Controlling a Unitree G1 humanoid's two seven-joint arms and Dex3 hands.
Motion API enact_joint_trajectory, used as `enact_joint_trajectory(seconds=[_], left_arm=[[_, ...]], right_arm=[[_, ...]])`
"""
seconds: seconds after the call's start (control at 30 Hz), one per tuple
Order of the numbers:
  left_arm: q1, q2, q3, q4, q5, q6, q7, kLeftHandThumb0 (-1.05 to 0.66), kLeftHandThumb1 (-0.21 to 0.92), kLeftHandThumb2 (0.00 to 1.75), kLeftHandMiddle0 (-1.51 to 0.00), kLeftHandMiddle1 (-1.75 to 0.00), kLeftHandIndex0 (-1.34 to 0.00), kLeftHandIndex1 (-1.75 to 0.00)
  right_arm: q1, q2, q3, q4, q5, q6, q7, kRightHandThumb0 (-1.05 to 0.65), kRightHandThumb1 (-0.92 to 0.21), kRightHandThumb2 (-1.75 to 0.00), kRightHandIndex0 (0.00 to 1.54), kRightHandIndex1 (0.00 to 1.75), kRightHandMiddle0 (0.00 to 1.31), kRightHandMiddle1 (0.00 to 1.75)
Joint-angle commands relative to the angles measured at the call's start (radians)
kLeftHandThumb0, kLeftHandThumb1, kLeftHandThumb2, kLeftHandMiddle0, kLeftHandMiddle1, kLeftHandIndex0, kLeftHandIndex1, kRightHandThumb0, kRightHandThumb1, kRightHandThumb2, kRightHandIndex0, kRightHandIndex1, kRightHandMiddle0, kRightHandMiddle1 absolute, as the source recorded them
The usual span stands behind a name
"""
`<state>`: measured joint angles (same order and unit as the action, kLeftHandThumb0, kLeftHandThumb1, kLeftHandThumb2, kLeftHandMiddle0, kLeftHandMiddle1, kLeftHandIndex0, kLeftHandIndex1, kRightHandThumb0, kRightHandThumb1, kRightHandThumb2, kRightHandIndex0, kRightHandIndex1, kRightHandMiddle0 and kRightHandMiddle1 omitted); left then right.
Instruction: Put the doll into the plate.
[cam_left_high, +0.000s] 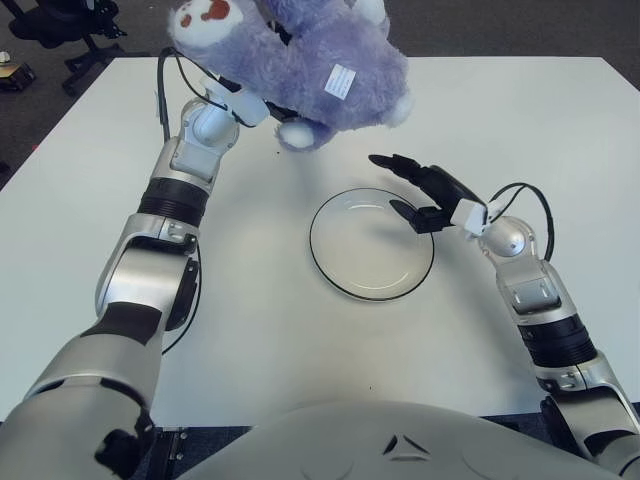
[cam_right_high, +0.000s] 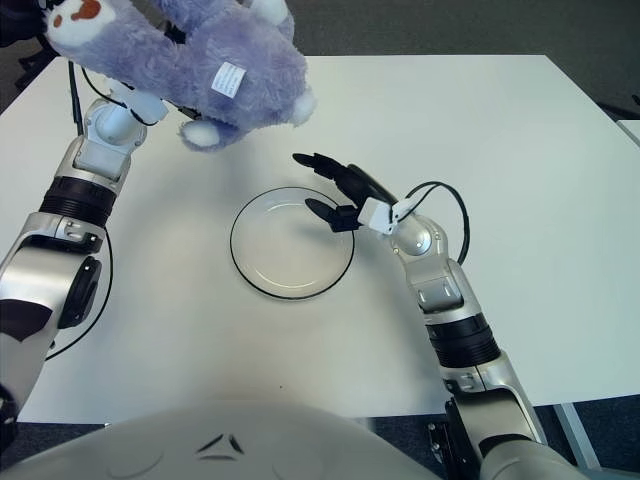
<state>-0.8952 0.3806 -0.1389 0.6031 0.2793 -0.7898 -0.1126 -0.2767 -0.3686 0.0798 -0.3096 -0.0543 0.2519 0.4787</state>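
You have the purple plush doll up in the air, beyond the glass plate and off its far-left side, not yet over it. Your left hand is buried under the plush, so you cannot tell from either view how its fingers sit; the doll hanging clear of the table suggests they are gripping it. The body slumps forward over the wrist, with 1 white paw dangling toward the plate and a white tag on the flank facing the camera.

Your right hand hovers over the plate's right rim with its fingers stretched out and holding nothing. It looks placed to steady the plate or to stay out of the way, though it is not touching the rim.

The plate lies flat on the white table, well apart from every table edge, so it is unlikely to slide off. The route from the doll to the plate is open tabletop with nothing standing between. The doll looks about as wide as the plate, so expect limbs to overhang the rim. The tight spot is the plate's right side, where your right hand's fingers reach in; bring the doll down toward the plate's centre or left half, or pull that hand away first.
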Motion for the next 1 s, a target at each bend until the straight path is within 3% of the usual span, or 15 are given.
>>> enact_joint_trajectory(seconds=[0.0, 0.33, 0.6, 0.97], left_arm=[[-0.005, 0.003, 0.014, 0.002, 0.001, 0.002, 0.008, 0.00, 0.23, 1.39, -0.70, -1.66, -0.45, -1.75], [-0.007, 0.003, 0.015, 0.007, 0.006, 0.001, 0.011, 0.00, 0.23, 1.39, -0.70, -1.66, -0.45, -1.75], [-0.009, 0.004, 0.015, 0.013, 0.007, -0.001, 0.010, 0.00, 0.23, 1.39, -0.70, -1.66, -0.45, -1.75], [-0.006, 0.014, 0.012, 0.019, 0.011, -0.023, 0.006, 0.00, 0.23, 1.39, -0.70, -1.66, -0.45, -1.75]], right_arm=[[-0.040, 0.015, -0.041, -0.024, 0.041, 0.031, -0.021, -0.66, -0.92, -0.73, 0.30, 0.04, 0.29, 0.05], [-0.097, 0.046, -0.098, 0.004, 0.064, 0.013, -0.098, -0.59, -0.92, -0.68, 0.39, 0.04, 0.35, 0.08], [-0.156, 0.007, -0.144, 0.021, 0.068, 0.026, -0.106, -0.56, -0.92, -0.63, 0.41, 0.03, 0.36, 0.09], [-0.196, -0.049, -0.188, 0.250, -0.006, -0.163, -0.191, -0.53, -0.92, -0.53, 0.42, 0.02, 0.36, 0.10]])
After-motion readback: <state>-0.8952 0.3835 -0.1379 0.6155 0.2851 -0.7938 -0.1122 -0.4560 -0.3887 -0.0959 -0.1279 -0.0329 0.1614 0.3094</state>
